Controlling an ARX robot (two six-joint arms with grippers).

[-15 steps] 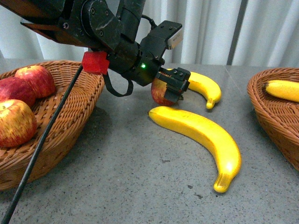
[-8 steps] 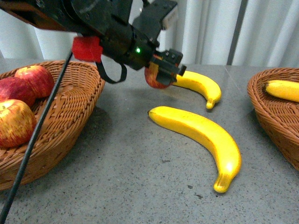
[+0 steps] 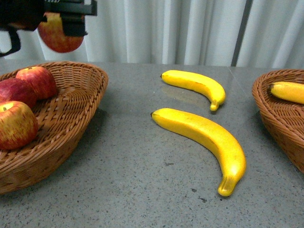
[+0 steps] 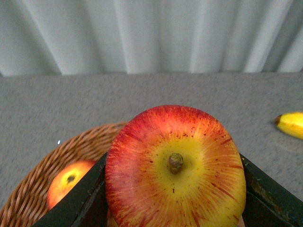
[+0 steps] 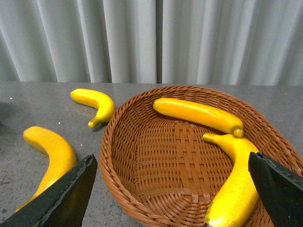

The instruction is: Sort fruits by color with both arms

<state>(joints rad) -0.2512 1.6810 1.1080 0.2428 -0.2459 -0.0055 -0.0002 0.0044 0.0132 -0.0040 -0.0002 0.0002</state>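
Observation:
My left gripper (image 3: 64, 21) is shut on a red-and-yellow apple (image 3: 58, 37) and holds it high above the back of the left wicker basket (image 3: 80, 109). The left wrist view shows that apple (image 4: 175, 165) stem-on between the black fingers (image 4: 78, 201). Three red apples (image 3: 16, 124) lie in the left basket. Two bananas lie on the table: a long one (image 3: 204, 137) in the middle and a shorter one (image 3: 194, 84) behind it. My right gripper (image 5: 175, 189) is open above the right basket (image 5: 142, 189), which holds two bananas (image 5: 196, 114).
The right basket (image 3: 275, 114) stands at the right edge of the front view with a banana (image 3: 287, 91) in it. Grey speckled tabletop (image 3: 142, 180) runs between the baskets. Pale curtains hang behind.
My left gripper has lifted the apple from beside the bananas and carried it up and to the left, over the left basket. The bananas on the table have not moved.

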